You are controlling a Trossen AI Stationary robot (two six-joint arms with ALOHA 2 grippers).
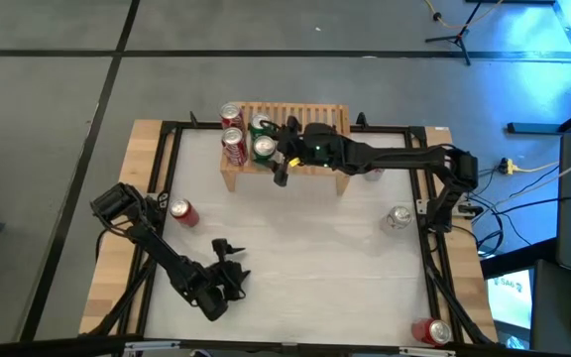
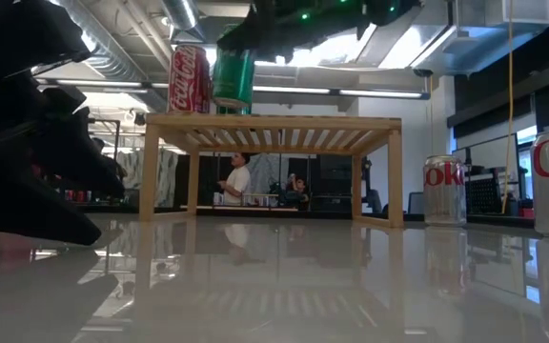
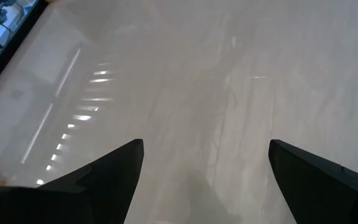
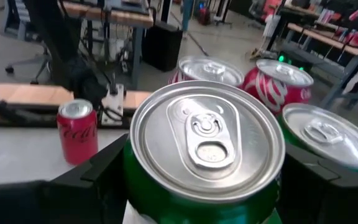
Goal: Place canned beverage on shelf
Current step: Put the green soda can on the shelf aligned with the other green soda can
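I am holding the green can [image 4: 202, 163] clamped in the right pincer [image 1: 269, 152] just above the shelf [image 1: 315, 117], lowering it straight down beside the red cans [image 4: 275, 86] while the left pincer [image 1: 228, 264] is waiting open

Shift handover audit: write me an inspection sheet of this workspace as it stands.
Surface: glossy white tabletop, wood-edged, black-framed.
Job's things: low light-wood slatted shelf at far edge; green aluminium can in the right gripper over the shelf; two red cola cans and another green can on its left end.
Clutter: red can standing left; silver cans right; red can at near-right corner.
Grippers: right gripper shut on the can; left gripper open, empty, near-left.
Cables: bundle right of table.
Surroundings: people behind the shelf.
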